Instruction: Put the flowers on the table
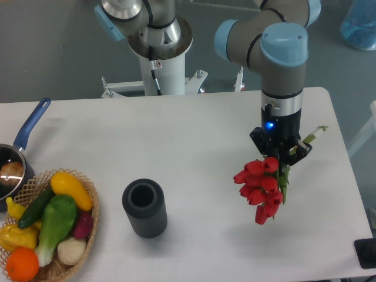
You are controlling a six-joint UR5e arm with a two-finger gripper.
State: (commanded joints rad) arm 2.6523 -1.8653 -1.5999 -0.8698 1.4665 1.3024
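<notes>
- Camera view, fixed and looking down on a white tabletop (194, 147) with the arm (282, 53) reaching in from the far edge.
- End effector (281, 154) points straight down, right of the vase (144, 208) and well apart from it; its fingers are clamped on the flowers (262, 187).
- Flowers are a bunch of red tulips; the red heads hang below and slightly left of the end effector, tilted down toward the tabletop.
- Green stems (312, 136) stick out on the far right side of the end effector, angled upward, with a pale cut end showing.
- Whether the lowest red head touches the tabletop cannot be told; a soft shadow lies under the bunch.
- Vase is a dark, ribbed cylinder standing upright with its mouth open to the camera, left of the flowers.
- Basket (91, 220) sits just left of the vase at the near left corner, woven and tan.
- Inside the basket lie a yellow squash (70, 189), a green leafy vegetable (56, 220), a dark cucumber (35, 207), an orange (22, 263), a pale garlic bulb (70, 250) and a purple piece partly hidden between them.
- Pot (12, 170) with a blue handle (32, 122) stands left of the vase, beyond the basket, cut off by the picture's edge; something pale brown lies inside it.
- Arm's white base column (161, 64) rises beyond the tabletop's far edge, behind the vase.
</notes>
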